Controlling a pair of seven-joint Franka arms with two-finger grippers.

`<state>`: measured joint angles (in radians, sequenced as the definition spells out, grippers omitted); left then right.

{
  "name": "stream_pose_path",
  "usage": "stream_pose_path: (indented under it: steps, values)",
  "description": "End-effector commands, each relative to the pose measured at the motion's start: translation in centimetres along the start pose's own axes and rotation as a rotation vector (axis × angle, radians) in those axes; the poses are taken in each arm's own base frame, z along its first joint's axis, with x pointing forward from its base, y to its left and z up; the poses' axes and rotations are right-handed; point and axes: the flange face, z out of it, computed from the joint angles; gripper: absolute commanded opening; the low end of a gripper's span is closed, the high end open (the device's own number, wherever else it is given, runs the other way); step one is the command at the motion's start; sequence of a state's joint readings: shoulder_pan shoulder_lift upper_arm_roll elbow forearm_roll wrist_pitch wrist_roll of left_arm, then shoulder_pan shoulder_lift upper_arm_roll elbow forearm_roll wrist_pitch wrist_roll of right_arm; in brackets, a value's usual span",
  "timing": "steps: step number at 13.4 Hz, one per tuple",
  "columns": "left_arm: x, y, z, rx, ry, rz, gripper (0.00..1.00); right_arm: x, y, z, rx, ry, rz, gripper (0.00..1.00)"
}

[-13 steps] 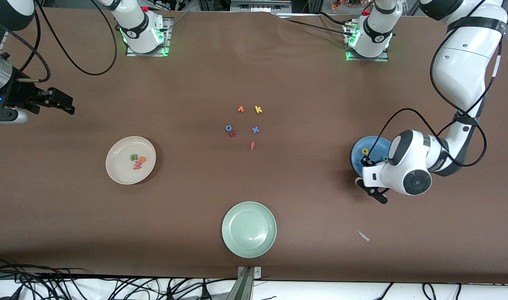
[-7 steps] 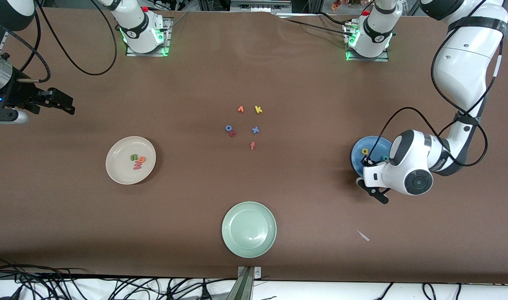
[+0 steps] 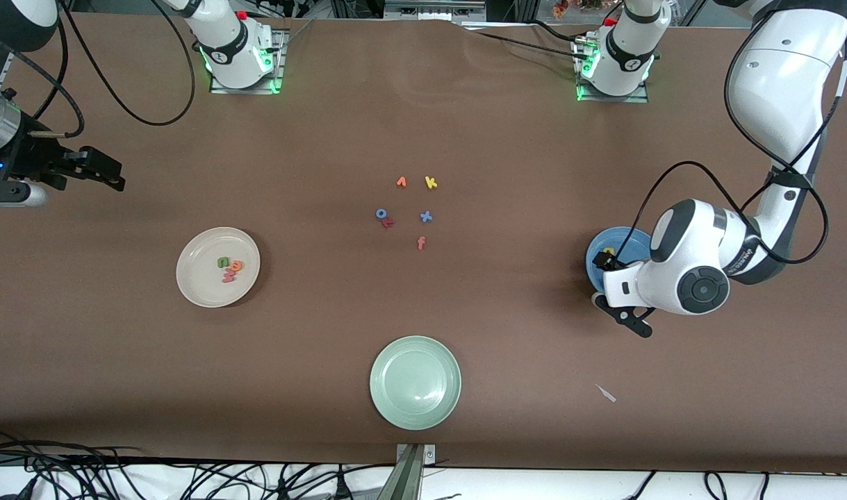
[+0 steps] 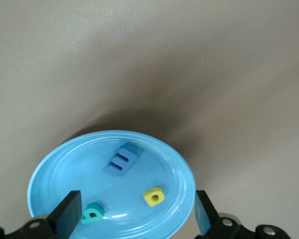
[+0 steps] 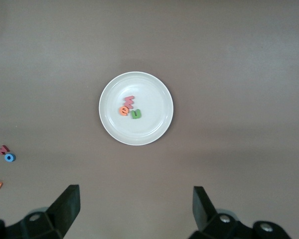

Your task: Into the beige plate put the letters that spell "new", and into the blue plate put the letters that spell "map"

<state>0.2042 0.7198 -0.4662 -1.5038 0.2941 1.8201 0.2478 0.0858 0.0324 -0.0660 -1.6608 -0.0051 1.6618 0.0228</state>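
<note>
The blue plate [image 4: 37,177] lies under my left gripper [image 4: 135,211], which is open with nothing between its fingers. In the plate are the blue "m" [image 4: 122,159], the yellow "a" [image 4: 154,196] and the teal "p" [image 4: 92,213]. In the front view the left hand covers part of the blue plate [image 3: 600,251]. The beige plate [image 3: 201,285] holds the green "n" [image 3: 222,262], the orange "e" [image 3: 236,265] and the salmon "w" [image 3: 228,276]. My right gripper [image 3: 107,170] waits open and empty at the right arm's end of the table, high above the beige plate [image 5: 154,89].
A pale green plate [image 3: 415,410] sits near the front edge. In the table's middle lie loose letters: orange "v" [image 3: 401,182], yellow "k" [image 3: 431,182], blue "o" [image 3: 381,214], blue "x" [image 3: 426,217], red-orange "f" [image 3: 421,242]. A white scrap [image 3: 606,393] lies nearer the front camera than the blue plate.
My left gripper has opened over the blue plate, and its hand has shifted slightly toward the left arm's end of the table. The right arm has not moved.
</note>
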Motion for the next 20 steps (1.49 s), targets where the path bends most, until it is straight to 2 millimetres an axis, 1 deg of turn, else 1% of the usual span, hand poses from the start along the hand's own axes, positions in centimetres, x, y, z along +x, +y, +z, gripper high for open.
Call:
stream_pose_path:
  steps: [1,2,3,4,5,6,8,9,10,12,13,14,15,16,17,18,19,20]
  values:
    - [-0.4,0.7,-0.7,0.005,-0.005,-0.02,1.0,0.2,0.0,-0.4,0.011,0.005,0.004,1.0]
    - [-0.5,0.7,-1.2,0.007,0.001,-0.026,1.0,0.2,0.0,-0.4,0.011,0.005,0.004,1.0]
    - [-0.5,1.1,-2.1,0.019,0.014,-0.041,1.0,0.2,0.0,-0.4,0.011,0.005,0.004,1.0]
    - [-0.6,2.0,-3.8,0.031,0.034,-0.068,1.0,0.2,0.0,-0.4,0.011,0.005,0.004,1.0]
    - [-1.2,3.9,-6.7,0.053,0.05,-0.086,1.0,0.2,0.0,-0.4,0.011,0.005,0.003,1.0]
    - [-2.4,4.9,-9.4,0.078,0.046,-0.126,1.0,0.2,0.0,-0.4,0.011,0.005,0.003,1.0]
    - [-4.7,6.9,-15.3,0.137,0.112,-0.184,1.0,0.2,0.0,-0.4,0.011,0.005,0.004,1.0]
    - [-5.6,6.8,-18.1,0.169,0.158,-0.203,1.0,0.2,0.0,-0.4,0.011,0.005,0.003,1.0]
    - [-6.6,6.4,-21.0,0.175,0.203,-0.224,1.0,0.2,0.0,-0.4,0.011,0.005,0.003,1.0]
    - [-8.6,6.1,-24.9,0.161,0.196,-0.257,1.0,0.2,0.0,-0.4,0.013,0.005,0.003,1.0]
    - [-9.5,5.8,-26.6,0.163,0.2,-0.272,1.0,0.2,0.0,-0.4,0.013,0.005,0.003,1.0]
    - [-10.5,6.0,-28.6,0.193,0.235,-0.292,1.0,0.2,0.0,-0.4,0.013,0.005,0.003,1.0]
    - [-11.0,6.0,-29.4,0.21,0.243,-0.305,1.0,0.2,0.1,-0.4,0.013,0.005,0.004,1.0]
    - [-12.3,5.3,-30.2,0.184,0.262,-0.342,1.0,0.2,0.1,-0.4,0.013,0.005,0.004,1.0]
    - [-13.4,5.5,-31.0,0.132,0.286,-0.371,1.0,0.2,0.1,-0.4,0.013,0.005,0.004,1.0]
    - [-14.3,5.0,-30.9,0.082,0.29,-0.407,1.0,0.2,0.1,-0.4,0.013,0.005,0.004,1.0]
    - [-15.7,4.6,-31.1,0.058,0.307,-0.441,1.0,0.2,0.1,-0.4,0.013,0.005,0.004,1.0]
    - [-17.1,5.0,-30.8,0.057,0.331,-0.465,1.0,0.2,0.1,-0.4,0.013,0.005,0.004,1.0]
